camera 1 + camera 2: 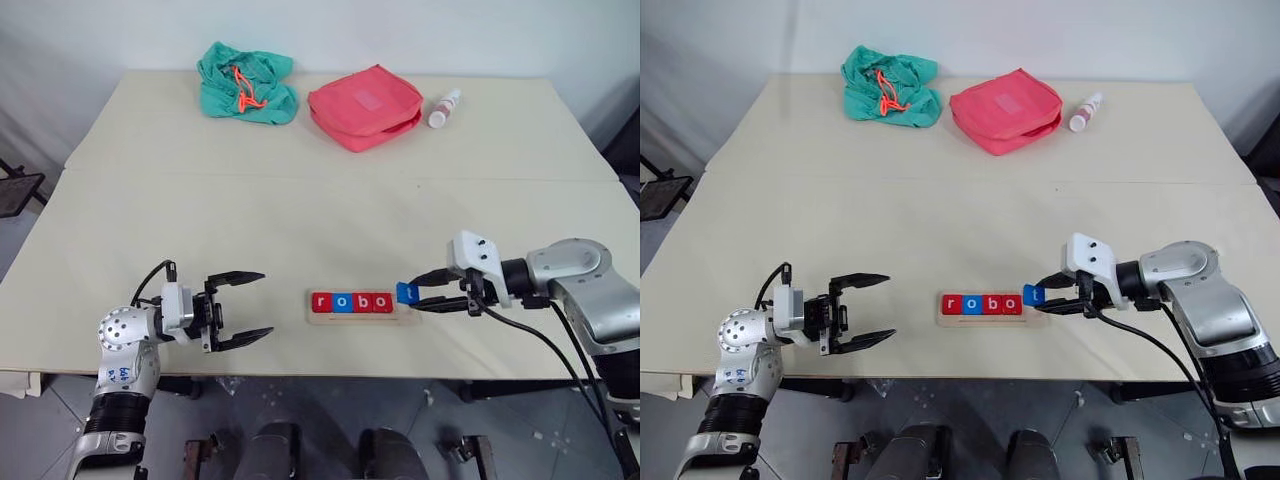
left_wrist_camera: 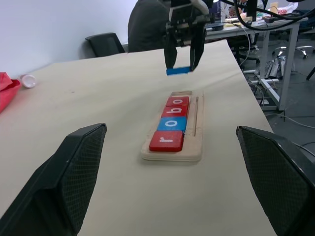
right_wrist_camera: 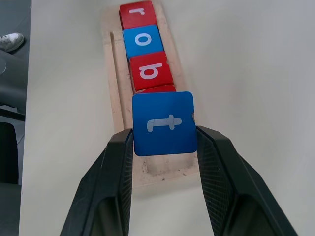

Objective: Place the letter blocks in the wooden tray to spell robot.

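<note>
Last step: our right gripper (image 3: pixel 165 142) holds t block (image 3: pixel 164 123) above tray (image 1: pixel 362 318) free end (r-o-b-o seated). Next we lower it beside last o. Left gripper (image 1: pixel 243 308) fingers wide, idle.

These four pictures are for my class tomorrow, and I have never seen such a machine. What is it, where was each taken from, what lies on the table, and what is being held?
It is a two-armed humanoid robot; each arm ends in a tool of two black fingers. The two wide pictures come from cameras in its head, looking down over the table. The other two come from cameras on its wrists, looking along each tool.

Near the front edge lies a wooden tray holding four letter blocks that read r, o, b, o. At the far side lie a green cloth bag, a pink pouch and a small white bottle.

The right tool grips the blue t block above the tray's empty end. The left tool is open and holds nothing.
</note>
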### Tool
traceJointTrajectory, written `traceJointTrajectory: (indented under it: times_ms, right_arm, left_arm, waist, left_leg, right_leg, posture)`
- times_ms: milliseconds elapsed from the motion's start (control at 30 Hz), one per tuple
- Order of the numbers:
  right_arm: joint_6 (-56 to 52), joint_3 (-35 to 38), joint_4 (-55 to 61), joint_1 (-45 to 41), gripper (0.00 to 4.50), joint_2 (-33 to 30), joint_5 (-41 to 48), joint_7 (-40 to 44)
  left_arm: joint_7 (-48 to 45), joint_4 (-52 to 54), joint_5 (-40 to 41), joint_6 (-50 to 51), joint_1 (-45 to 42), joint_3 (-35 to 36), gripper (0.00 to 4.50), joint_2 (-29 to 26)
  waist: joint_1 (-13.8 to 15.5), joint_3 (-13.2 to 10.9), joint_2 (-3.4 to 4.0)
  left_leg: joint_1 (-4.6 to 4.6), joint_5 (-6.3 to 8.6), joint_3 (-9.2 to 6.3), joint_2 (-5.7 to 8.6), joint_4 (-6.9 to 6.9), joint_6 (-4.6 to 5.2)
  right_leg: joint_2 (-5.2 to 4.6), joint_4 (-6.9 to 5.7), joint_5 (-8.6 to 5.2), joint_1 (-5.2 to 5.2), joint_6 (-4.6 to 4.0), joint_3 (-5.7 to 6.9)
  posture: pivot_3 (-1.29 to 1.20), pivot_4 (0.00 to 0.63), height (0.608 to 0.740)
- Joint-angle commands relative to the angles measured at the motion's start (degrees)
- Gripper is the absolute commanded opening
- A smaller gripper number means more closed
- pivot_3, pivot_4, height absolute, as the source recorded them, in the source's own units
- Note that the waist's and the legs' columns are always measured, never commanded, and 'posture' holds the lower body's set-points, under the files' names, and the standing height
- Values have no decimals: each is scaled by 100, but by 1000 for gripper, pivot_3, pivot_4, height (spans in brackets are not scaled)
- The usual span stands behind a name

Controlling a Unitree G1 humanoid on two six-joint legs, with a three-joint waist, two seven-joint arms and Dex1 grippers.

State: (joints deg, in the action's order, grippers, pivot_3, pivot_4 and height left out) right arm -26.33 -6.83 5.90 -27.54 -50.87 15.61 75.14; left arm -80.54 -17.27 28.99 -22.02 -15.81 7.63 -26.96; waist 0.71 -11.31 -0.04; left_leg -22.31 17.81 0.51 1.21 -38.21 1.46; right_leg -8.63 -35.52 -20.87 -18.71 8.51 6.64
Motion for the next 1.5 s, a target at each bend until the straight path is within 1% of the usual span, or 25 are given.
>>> traceJointTrajectory:
  times_ms: [33, 367, 433, 500, 600, 667, 867, 1000, 1100, 1167, 1333, 1467, 1500]
  right_arm:
    - [124, -101, 22, 9, 1461, 59, -90, -80]
    - [553, -376, -428, -81, 1461, 190, -323, -27]
    - [666, -420, -517, -74, 2205, 173, -403, 3]
    - [737, -395, -564, -90, 2810, 204, -420, 4]
    - [771, -388, -621, -139, 3880, 231, -443, 8]
    - [772, -361, -628, -169, 4464, 248, -443, -13]
    - [638, -89, -373, -156, 4464, 246, -260, -205]
    - [506, -41, -213, -140, 4464, 227, -145, -279]
    - [117, 5, 36, -163, 3888, 247, -17, -404]
    - [-6, 17, 204, -158, 3259, 298, 68, -473]
    - [-343, -105, 688, 43, 1478, 278, 208, -501]
    - [-447, -195, 855, 215, 31, 257, 239, -459]
    - [-455, -210, 859, 232, 31, 253, 231, -454]
  left_arm:
    - [-39, -13, 17, -75, -58, -38, 4500, 28]
    - [-26, 57, 42, -78, 40, 19, 4500, -38]
    - [-6, 79, 45, -79, 59, 32, 4500, -44]
    - [0, 76, 39, -90, 67, 38, 4500, -50]
    - [23, 62, 27, -94, 49, 32, 4500, -43]
    - [29, 53, 24, -99, 40, 25, 4500, -39]
    - [42, -27, 17, -127, -19, 5, 4500, -17]
    - [47, -68, 9, -139, -53, -9, 4500, -1]
    - [57, -99, 3, -163, -80, -24, 4500, 34]
    - [59, -113, -6, -175, -87, -27, 4500, 43]
    - [85, -89, -17, -185, -56, -32, 4500, 66]
    - [107, -70, -21, -185, -23, -34, 4500, 71]
    - [110, -69, -22, -185, -20, -35, 4500, 71]
  waist:
    - [-3, 0, 0]
    - [-5, 0, 0]
    - [-5, 0, 0]
    - [-3, 0, 0]
    - [-9, 0, 0]
    - [-9, 0, 0]
    - [-5, 0, 0]
    - [-5, 0, 0]
    - [-4, 0, 0]
    - [-6, 0, 0]
    - [-1, 0, 0]
    - [28, 0, 0]
    - [29, 0, 0]
  left_leg:
    - [0, 0, 1, 0, 0, 0]
    - [0, 0, 1, -1, 1, 0]
    - [0, 0, 2, -1, 1, 0]
    - [0, 0, 2, -1, 1, 0]
    - [0, 0, 2, -2, 1, 0]
    - [0, 0, 2, -2, 1, 0]
    - [0, 0, 1, -1, 1, 0]
    - [0, 0, 1, -1, 1, 0]
    - [0, 0, 0, -1, 1, 0]
    - [0, 0, 0, -1, 1, 0]
    - [0, 0, -1, -1, 2, 0]
    - [0, 0, -2, -1, 2, 0]
    - [0, 0, 0, 0, 2, 0]
  right_leg:
    - [0, 0, 0, 0, 0, 0]
    - [1, -1, 0, -1, 0, 1]
    - [1, -1, 0, -1, 0, 1]
    - [1, -1, 0, -1, 0, 2]
    - [1, -1, 0, -1, 0, 2]
    - [1, -1, 0, -1, 0, 2]
    - [1, -1, 0, -1, 0, 2]
    - [1, -1, 0, -1, 0, 1]
    - [1, -1, 0, -1, 0, 2]
    - [1, -1, 0, -1, 0, 2]
    - [1, -1, 0, -1, 0, 2]
    - [1, -1, 0, 0, 0, 2]
    - [1, 0, 0, -1, 0, 1]
  posture:
    - [0, 150, 740]
    - [0, 150, 740]
    - [0, 150, 740]
    - [0, 150, 740]
    - [0, 150, 740]
    - [0, 150, 740]
    - [0, 150, 740]
    - [0, 150, 740]
    - [0, 150, 740]
    - [0, 150, 740]
    - [0, 150, 740]
    - [0, 150, 740]
    - [0, 150, 740]
